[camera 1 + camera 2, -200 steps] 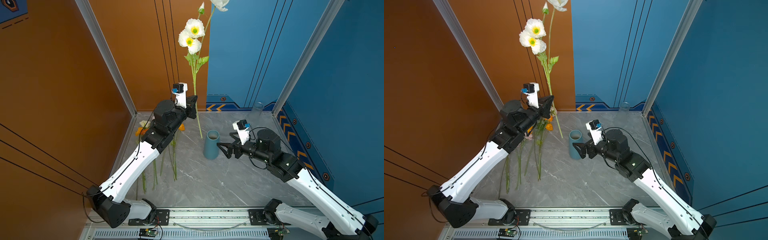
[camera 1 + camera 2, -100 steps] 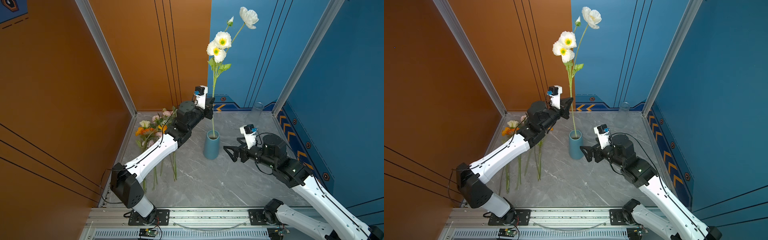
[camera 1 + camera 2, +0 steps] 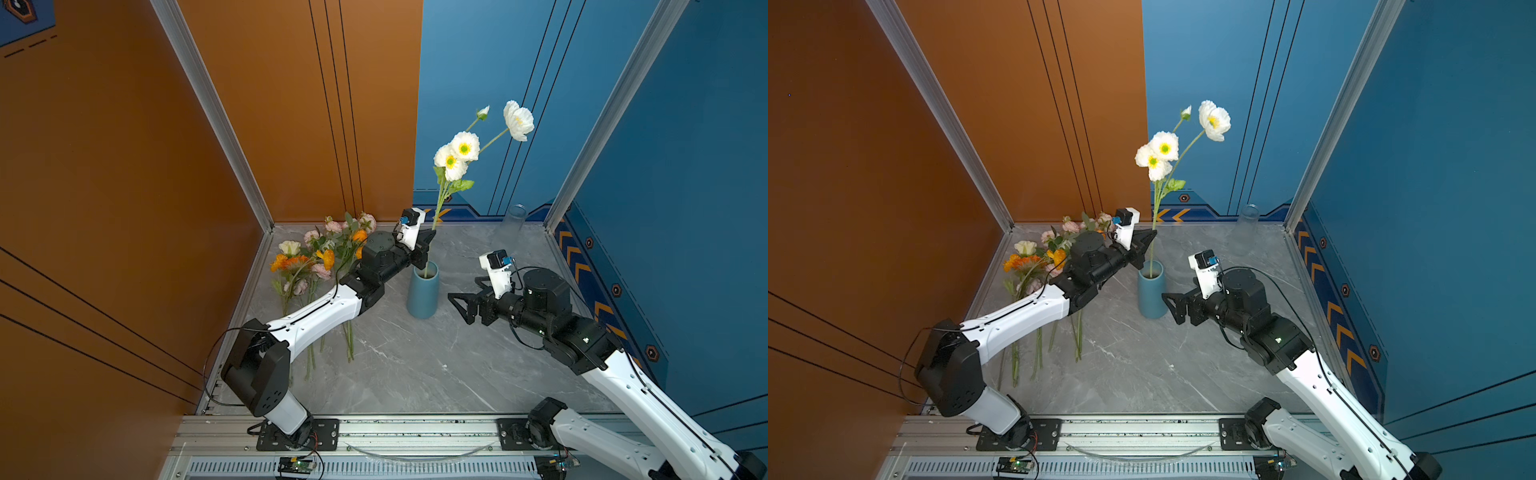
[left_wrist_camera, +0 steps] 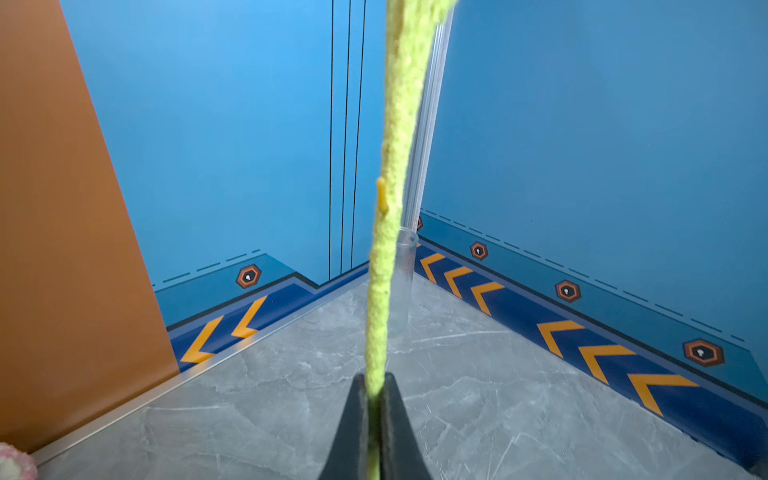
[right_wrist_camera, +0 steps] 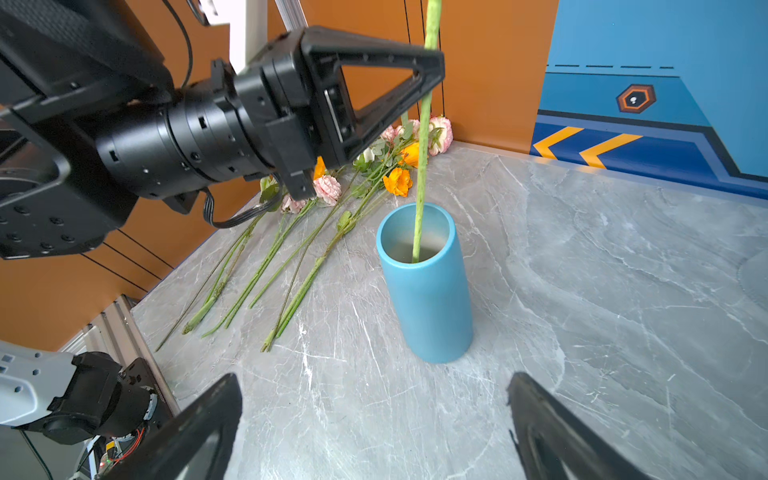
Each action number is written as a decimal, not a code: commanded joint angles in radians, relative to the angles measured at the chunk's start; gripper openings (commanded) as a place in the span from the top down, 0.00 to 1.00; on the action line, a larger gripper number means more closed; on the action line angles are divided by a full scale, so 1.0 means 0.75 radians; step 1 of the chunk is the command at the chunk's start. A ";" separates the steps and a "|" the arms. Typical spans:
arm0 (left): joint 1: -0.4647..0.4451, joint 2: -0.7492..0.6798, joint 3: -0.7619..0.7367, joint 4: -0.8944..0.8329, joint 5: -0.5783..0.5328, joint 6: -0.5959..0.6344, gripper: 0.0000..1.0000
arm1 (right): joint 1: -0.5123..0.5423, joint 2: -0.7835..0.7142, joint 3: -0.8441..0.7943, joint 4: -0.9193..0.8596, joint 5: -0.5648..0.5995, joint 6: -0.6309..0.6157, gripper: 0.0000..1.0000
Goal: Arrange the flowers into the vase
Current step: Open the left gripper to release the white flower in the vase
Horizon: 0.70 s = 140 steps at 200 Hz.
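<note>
Standing upright near the middle of the grey marble-patterned tabletop (image 3: 415,365): one cylindrical blue vase (image 3: 423,295). Above it, the left gripper (image 3: 431,237), jaws clamped on the fuzzy green stem of a tall white-bloomed flower spray (image 3: 464,146); stem's lower end inside the vase mouth, its tip hidden, possibly touching bottom. Just beside the vase, the right gripper (image 3: 463,291), jaws spread wide, holding nothing. Orange, pink and cream cut flowers (image 3: 299,264) lie bundled on the tabletop by the orange wall panel (image 3: 124,166).

Grey marble tabletop (image 3: 415,374): blue vase (image 3: 422,297) upright under left gripper (image 3: 432,237), just ahead of right gripper (image 3: 462,288). Loose flowers (image 3: 316,266) flat behind left gripper, partly under its arm. Clear glass (image 3: 513,220) beyond both, far corner.
</note>
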 commanded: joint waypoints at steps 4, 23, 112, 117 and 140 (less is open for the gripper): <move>-0.015 -0.035 -0.095 0.193 0.055 0.000 1.00 | -0.007 0.016 -0.007 -0.010 0.014 0.013 0.00; -0.020 -0.024 -0.169 0.264 0.050 -0.035 1.00 | -0.007 0.023 -0.008 -0.006 0.014 0.016 0.00; -0.037 -0.028 -0.332 0.295 -0.032 -0.047 0.92 | 0.001 0.069 -0.044 0.063 0.002 0.041 0.00; -0.037 -0.027 -0.336 0.295 -0.035 -0.047 0.91 | 0.003 0.072 -0.041 0.065 0.000 0.037 0.00; -0.036 -0.031 -0.347 0.295 -0.051 -0.046 0.88 | 0.002 0.080 -0.045 0.070 0.000 0.033 0.00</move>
